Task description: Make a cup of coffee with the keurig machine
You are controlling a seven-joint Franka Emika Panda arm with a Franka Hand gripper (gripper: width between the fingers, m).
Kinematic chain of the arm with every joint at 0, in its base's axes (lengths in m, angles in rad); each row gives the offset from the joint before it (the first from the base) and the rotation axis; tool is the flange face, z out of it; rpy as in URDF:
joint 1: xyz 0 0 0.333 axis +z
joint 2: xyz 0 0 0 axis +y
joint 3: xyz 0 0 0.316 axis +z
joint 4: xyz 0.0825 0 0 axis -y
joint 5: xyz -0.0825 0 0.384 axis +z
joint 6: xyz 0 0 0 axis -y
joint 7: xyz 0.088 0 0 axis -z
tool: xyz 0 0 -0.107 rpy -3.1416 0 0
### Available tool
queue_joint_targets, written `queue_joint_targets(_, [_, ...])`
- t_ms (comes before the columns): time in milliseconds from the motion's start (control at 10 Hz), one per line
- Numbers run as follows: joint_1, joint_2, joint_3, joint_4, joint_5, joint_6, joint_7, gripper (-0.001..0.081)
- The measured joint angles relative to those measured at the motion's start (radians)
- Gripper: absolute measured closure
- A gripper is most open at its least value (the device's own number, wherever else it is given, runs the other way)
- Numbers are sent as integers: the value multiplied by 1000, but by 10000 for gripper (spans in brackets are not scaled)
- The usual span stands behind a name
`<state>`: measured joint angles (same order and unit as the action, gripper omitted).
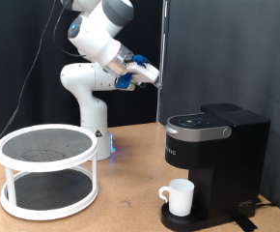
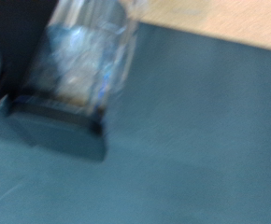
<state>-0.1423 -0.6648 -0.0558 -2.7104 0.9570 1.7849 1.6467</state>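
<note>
**Desk:** Keurig machine first — where does it sit?

**Photographer:** Boxy matte-black keurig machine (image 1: 215, 159) with a silver-rimmed, rounded lid stands on the wooden table (image 1: 126, 208) at the exterior view's right, lid down. It is the biggest task item on the table.

**Desk:** And the white Franka arm (image 1: 97, 43)?

**Photographer:** It rises from its base on the table, at the exterior view's left of the machine, elbow bent high. Beside it, at the exterior view's far left, sits a round white two-tier rack with dark mesh shelves (image 1: 46, 169).

**Desk:** The mug?

**Photographer:** Plain white ceramic cup (image 1: 179, 197), upright on the machine's round drip tray, under the brew head, handle toward the exterior view's left.

**Desk:** The hand?

**Photographer:** The gripper (image 1: 152, 75), white with blue trim, hangs in the air well above the machine, up and to the exterior view's left of the lid, touching nothing. Whether the fingers are apart or together, I cannot tell. The wrist view is blurred: a dark surface and a clear ribbed shape.
</note>
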Motion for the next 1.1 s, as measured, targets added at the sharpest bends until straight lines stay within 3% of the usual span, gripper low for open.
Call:
queue_joint_targets(200, [12, 6, 10, 38, 98, 45, -4, 72])
queue_joint_targets(300, [12, 13, 31, 66, 100, 78, 10, 72])
queue_joint_targets(400, [9, 21, 63, 96, 55, 116, 43, 72])
queue_joint_targets(700, [-17, 89, 181, 233, -283, 132, 166, 72])
queue_joint_targets(800, [-33, 133, 210, 276, -357, 132, 184, 72])
queue_joint_targets(900, [-32, 131, 206, 271, -321, 132, 179, 72])
queue_joint_targets(1100, [-37, 125, 236, 264, -415, 165, 197, 72])
